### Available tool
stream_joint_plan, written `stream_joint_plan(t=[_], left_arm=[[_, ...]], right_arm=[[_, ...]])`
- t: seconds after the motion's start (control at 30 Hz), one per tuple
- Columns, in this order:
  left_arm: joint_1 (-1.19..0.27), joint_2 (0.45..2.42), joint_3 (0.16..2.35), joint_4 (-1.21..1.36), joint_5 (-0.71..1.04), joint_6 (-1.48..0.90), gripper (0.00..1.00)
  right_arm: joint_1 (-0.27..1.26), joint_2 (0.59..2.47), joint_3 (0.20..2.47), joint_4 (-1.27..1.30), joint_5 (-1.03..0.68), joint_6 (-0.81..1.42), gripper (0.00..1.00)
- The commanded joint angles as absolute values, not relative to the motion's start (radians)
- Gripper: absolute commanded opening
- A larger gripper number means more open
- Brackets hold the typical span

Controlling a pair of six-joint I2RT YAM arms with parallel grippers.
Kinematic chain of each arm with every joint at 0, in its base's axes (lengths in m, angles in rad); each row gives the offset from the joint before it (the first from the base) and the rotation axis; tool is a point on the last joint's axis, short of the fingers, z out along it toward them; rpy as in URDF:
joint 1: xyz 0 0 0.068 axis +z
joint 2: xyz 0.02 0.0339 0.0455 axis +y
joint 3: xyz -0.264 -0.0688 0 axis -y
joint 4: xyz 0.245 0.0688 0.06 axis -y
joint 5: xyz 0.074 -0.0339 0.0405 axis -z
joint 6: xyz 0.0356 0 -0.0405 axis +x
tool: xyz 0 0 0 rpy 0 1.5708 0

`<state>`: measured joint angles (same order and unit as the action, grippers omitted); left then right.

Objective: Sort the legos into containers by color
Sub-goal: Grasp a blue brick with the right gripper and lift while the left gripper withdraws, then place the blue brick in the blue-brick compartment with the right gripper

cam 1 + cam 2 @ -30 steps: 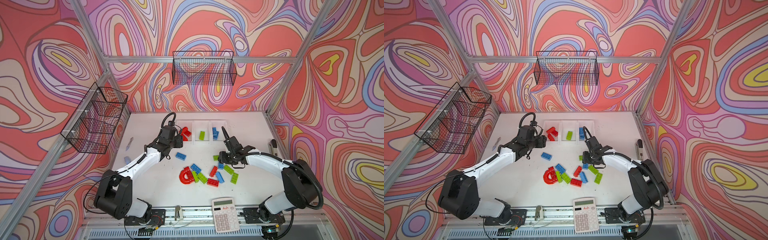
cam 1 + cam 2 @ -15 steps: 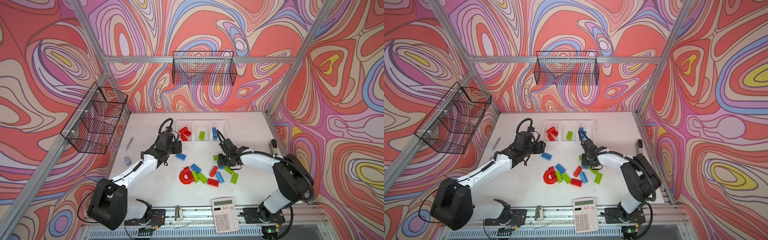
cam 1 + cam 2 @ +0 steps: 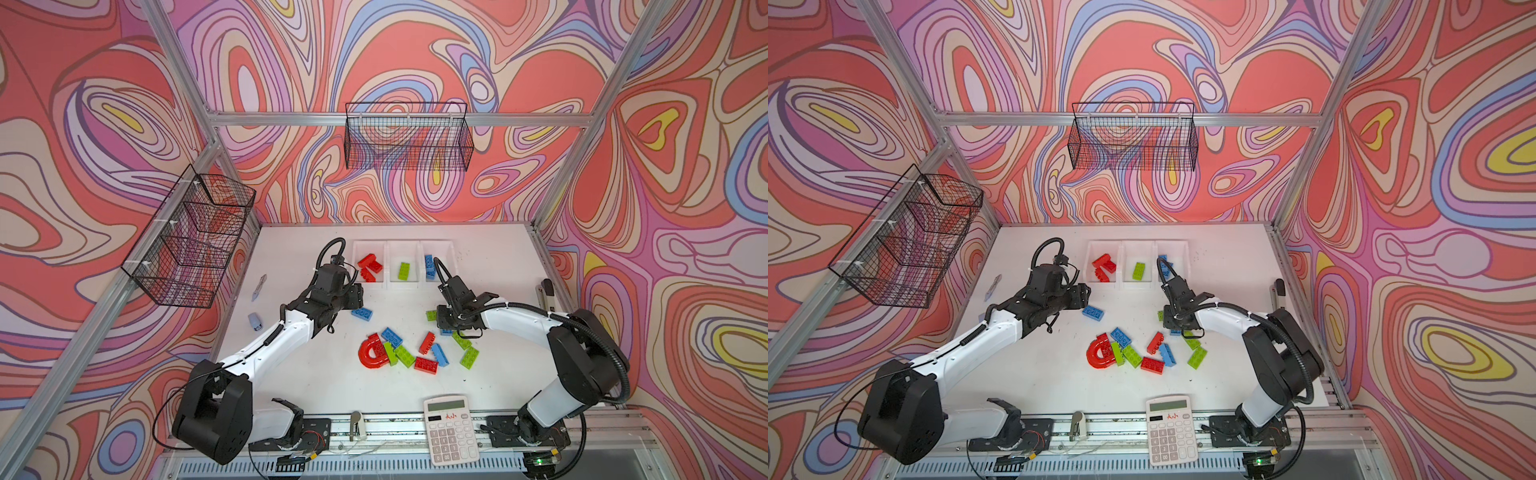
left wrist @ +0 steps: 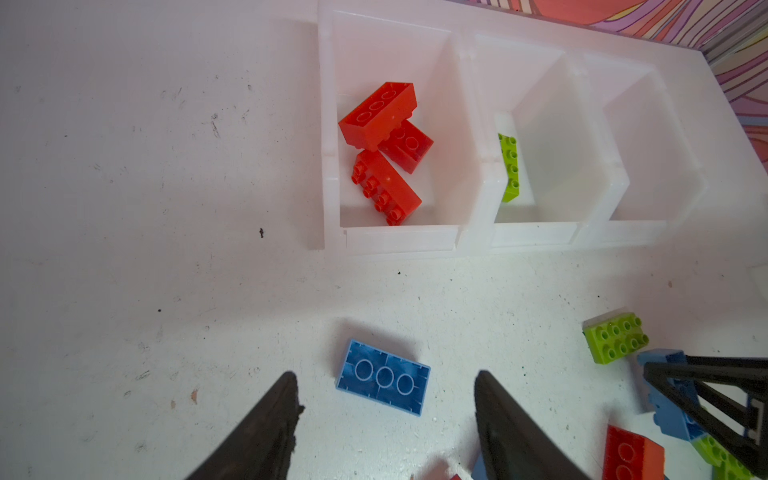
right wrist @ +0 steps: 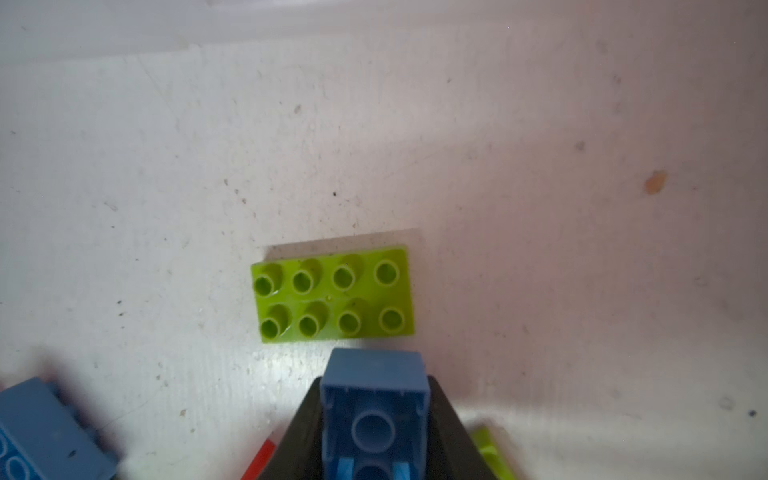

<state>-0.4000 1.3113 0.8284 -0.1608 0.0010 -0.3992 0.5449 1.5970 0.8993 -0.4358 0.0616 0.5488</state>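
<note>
My right gripper (image 5: 374,380) is shut on a blue lego (image 5: 374,415), seen end-on between its jaws, low over the table at the pile's right edge (image 3: 446,322). A green lego (image 5: 332,295) lies flat just beyond it. My left gripper (image 4: 386,376) hangs open over a single blue lego (image 4: 382,377) (image 3: 361,313), which lies untouched on the table below its fingers. The white containers (image 3: 386,245) stand in a row behind. They hold red legos (image 3: 370,266), one green lego (image 3: 404,271) and blue legos (image 3: 429,266). The red arch (image 3: 370,353) and mixed legos lie in the pile (image 3: 419,353).
A calculator (image 3: 451,428) sits at the table's front edge. Black wire baskets hang on the back wall (image 3: 409,141) and the left wall (image 3: 191,237). Small grey items (image 3: 254,322) lie at the table's left side, and a dark tool (image 3: 548,291) lies at its right edge.
My right gripper has shut on the blue lego. My left gripper has drawn back from the red container to above the single blue lego.
</note>
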Motion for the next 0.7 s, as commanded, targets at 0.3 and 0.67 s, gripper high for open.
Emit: stream_joint_plan(t=[0.3,0.67], left_arm=[[-0.400,1.328,0.826,-0.169,0.015,-0.430,0.69],[-0.406,1.216,0.730,-0.206,0.016,-0.472,0.69]], right_arm=[[0.472,1.492,1.142,-0.552,0.149,0.443,0.30],[0.363,1.826,1.507,-0.514,0.058,0.280,0.33]])
